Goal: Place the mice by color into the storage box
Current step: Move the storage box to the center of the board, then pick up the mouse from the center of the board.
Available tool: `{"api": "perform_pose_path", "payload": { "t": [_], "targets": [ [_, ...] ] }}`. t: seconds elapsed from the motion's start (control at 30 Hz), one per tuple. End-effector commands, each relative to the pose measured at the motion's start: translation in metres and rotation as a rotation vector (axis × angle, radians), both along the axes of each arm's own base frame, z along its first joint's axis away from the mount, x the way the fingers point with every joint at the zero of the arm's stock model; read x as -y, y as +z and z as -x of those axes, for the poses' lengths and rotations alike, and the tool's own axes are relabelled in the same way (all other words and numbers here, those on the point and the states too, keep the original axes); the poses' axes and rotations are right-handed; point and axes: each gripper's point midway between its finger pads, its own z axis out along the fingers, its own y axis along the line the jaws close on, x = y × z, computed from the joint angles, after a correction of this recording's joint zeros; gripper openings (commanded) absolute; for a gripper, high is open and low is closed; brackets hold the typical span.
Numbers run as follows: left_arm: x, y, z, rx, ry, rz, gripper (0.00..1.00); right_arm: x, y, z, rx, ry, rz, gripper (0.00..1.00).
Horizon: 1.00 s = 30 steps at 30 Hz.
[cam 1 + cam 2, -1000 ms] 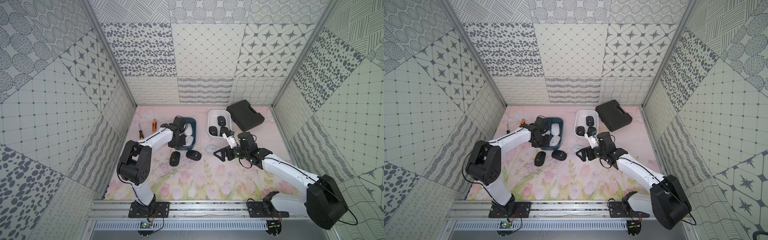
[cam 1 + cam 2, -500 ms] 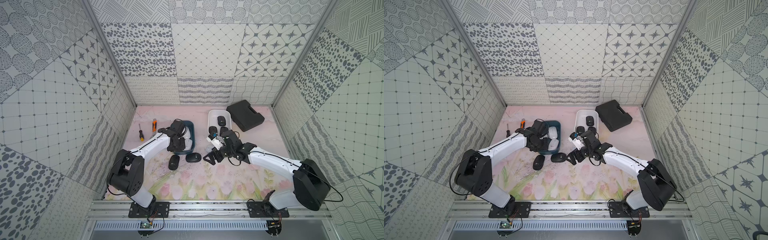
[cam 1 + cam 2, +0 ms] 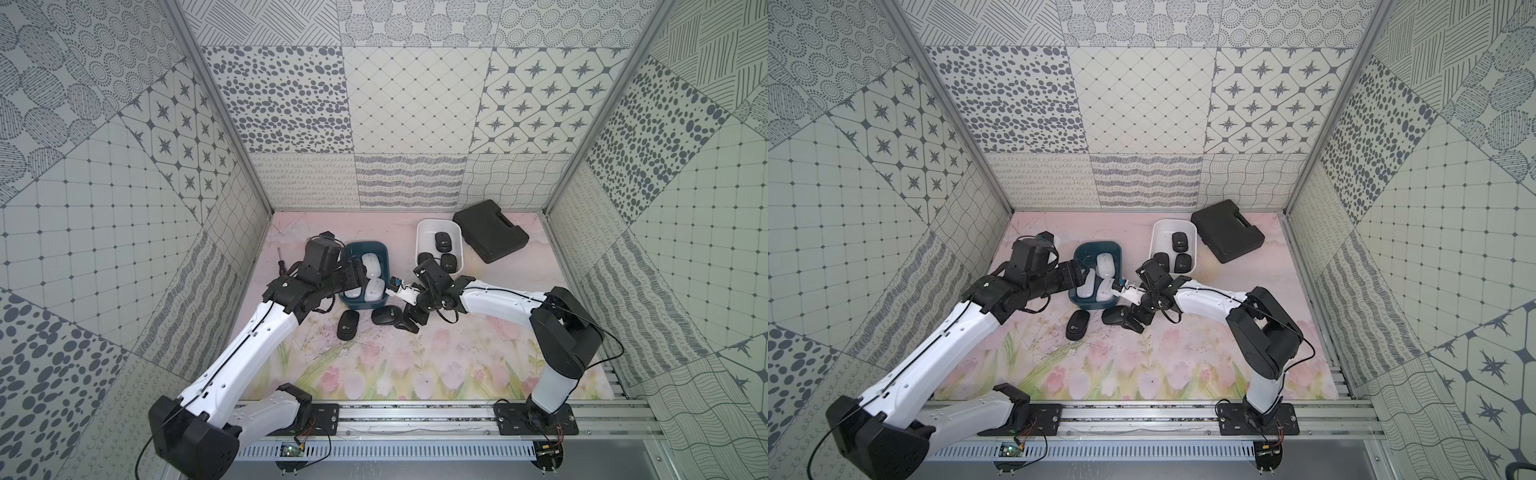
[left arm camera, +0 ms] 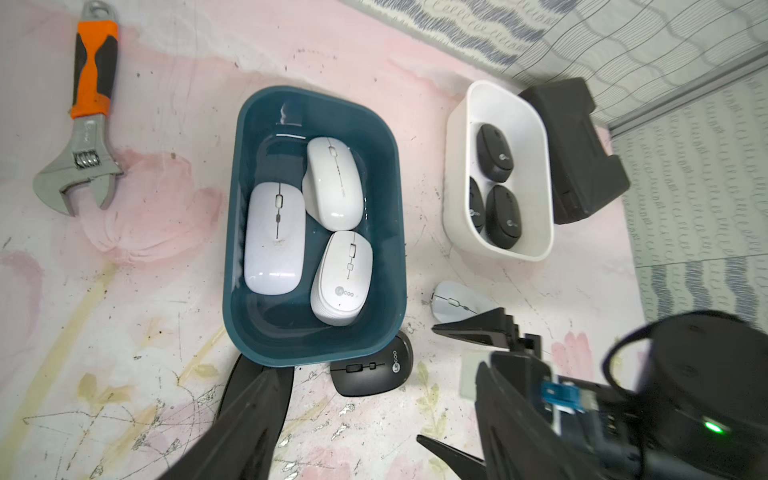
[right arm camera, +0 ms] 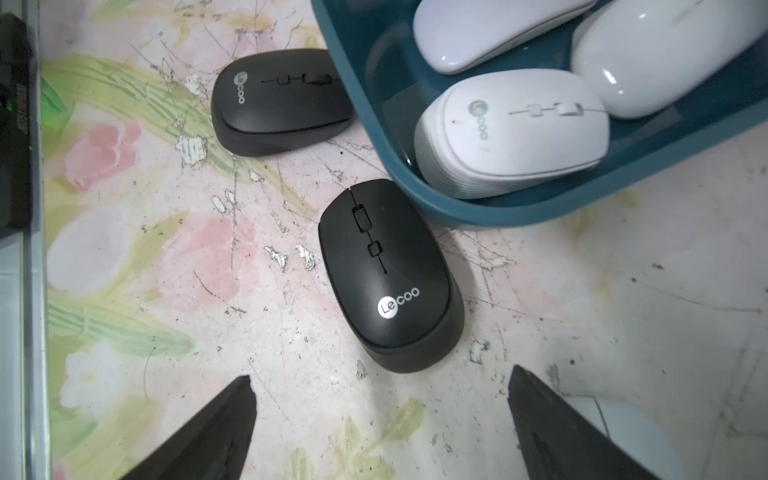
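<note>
My right jaws (image 5: 382,374) stand spread and empty. The black mouse (image 5: 390,274) lies just ahead, centred between them, long axis nearly toward me, nose just beside the teal bin (image 5: 498,208). The surface (image 5: 208,291) is flat and scuffed. My left jaws (image 3: 355,274) hang spread and empty over that bin.

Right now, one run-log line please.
left end effector open at teal bin holding three white mice | right end effector open over black mouse on mat | white bin: three black mice
</note>
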Motion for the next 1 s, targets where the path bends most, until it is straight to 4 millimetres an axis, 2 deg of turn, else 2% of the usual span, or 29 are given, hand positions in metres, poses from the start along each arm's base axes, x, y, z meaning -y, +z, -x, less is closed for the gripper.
{"api": "perform_pose_path", "payload": {
  "t": [0.0, 0.23, 0.33, 0.8, 0.97],
  "targets": [
    [-0.01, 0.033, 0.022, 0.128, -0.005, 0.055, 0.78, -0.017, -0.001, -0.001, 0.089, 0.136, -0.015, 0.99],
    [-0.039, 0.051, 0.057, 0.235, 0.041, 0.056, 0.86, -0.031, -0.021, -0.013, 0.115, 0.17, 0.011, 0.99],
    [-0.043, 0.054, 0.064, 0.24, 0.046, 0.05, 0.87, -0.036, -0.025, -0.018, 0.123, 0.172, 0.009, 0.99],
    [-0.046, 0.047, 0.066, 0.226, 0.047, 0.026, 0.87, -0.042, -0.044, -0.025, 0.142, 0.198, 0.042, 0.99],
    [-0.047, 0.044, 0.065, 0.216, 0.053, 0.02, 0.87, -0.045, -0.047, -0.02, 0.142, 0.208, 0.033, 0.98]
  ]
}}
